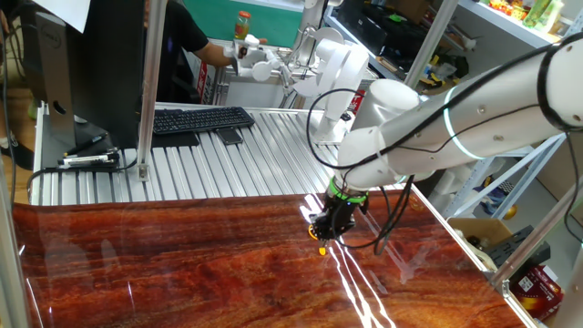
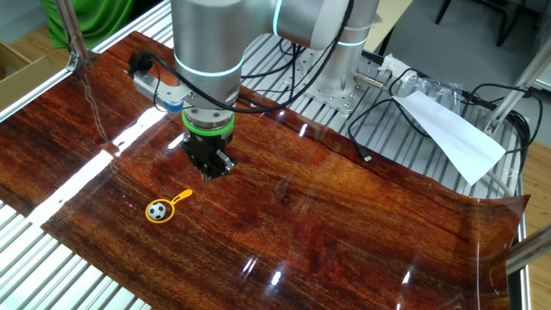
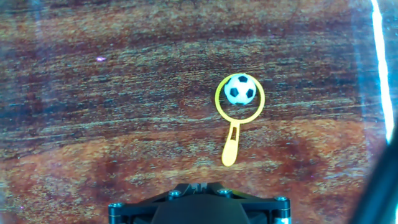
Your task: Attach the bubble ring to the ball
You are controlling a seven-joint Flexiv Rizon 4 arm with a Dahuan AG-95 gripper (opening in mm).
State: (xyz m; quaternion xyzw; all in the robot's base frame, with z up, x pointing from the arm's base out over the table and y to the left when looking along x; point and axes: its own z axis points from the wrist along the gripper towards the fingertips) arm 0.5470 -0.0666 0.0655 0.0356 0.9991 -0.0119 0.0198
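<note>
The bubble ring [image 3: 231,144] is a small yellow-orange loop with a short handle, lying flat on the wood-grain table [image 3: 93,124]. The ball [image 3: 240,89], a tiny black-and-white football, sits inside the loop. Both also show in the other fixed view, the ball [image 2: 157,210] within the ring [image 2: 180,197]. In one fixed view only a yellow speck of the ring [image 1: 321,249] shows below the hand. My gripper [image 2: 213,172] hangs above the table, up and to the right of the ring, apart from it. Its jaws look closed together and hold nothing.
A bright reflection streak [image 3: 380,68] runs down the right side of the hand view. A keyboard [image 1: 202,119] lies on the metal slats behind the wood sheet. Cables and a white paper [image 2: 452,133] lie beyond the robot base. A metal post [image 1: 148,91] stands at the left.
</note>
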